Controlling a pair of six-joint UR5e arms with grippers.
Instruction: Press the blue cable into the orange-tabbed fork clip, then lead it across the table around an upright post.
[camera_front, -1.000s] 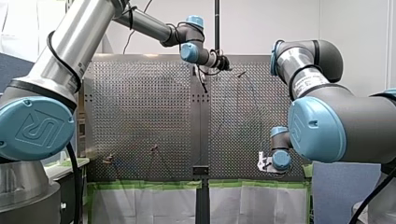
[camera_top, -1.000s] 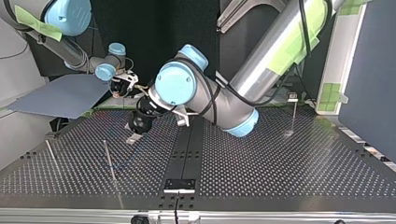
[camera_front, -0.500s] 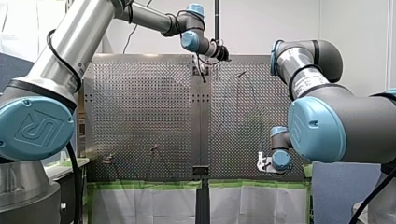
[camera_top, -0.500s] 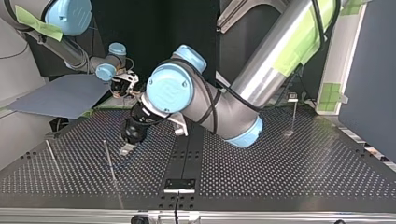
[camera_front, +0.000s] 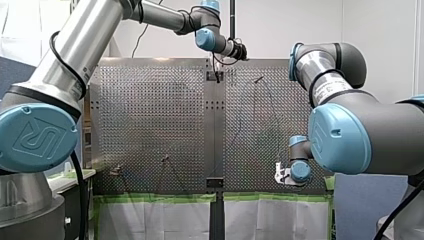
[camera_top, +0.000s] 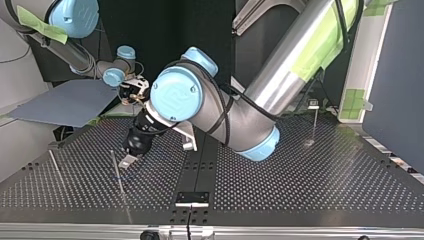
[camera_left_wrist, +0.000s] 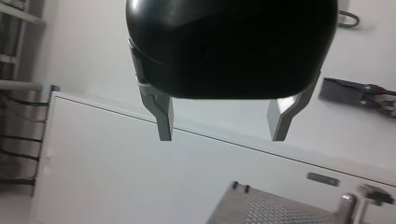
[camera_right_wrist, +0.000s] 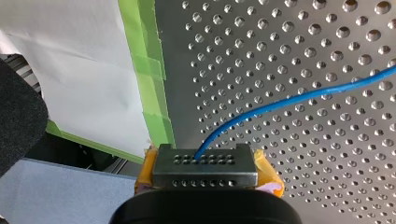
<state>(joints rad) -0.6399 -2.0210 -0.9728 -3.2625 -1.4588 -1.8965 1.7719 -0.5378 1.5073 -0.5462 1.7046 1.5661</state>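
Pinching blue cable (camera_right_wrist: 280, 102), right gripper (camera_right_wrist: 204, 161), trailing ahead

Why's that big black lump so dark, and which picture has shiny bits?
Left wrist view: the body of my left gripper is in shade against a bright wall. Front view: the table gleams with pale glare. Right wrist view: the blue cable shows plainly.

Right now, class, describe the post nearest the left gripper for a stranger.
In the top view, look left of the table's black centre strip. Two thin posts stand there; it is the post beside my left gripper, not the outer post.
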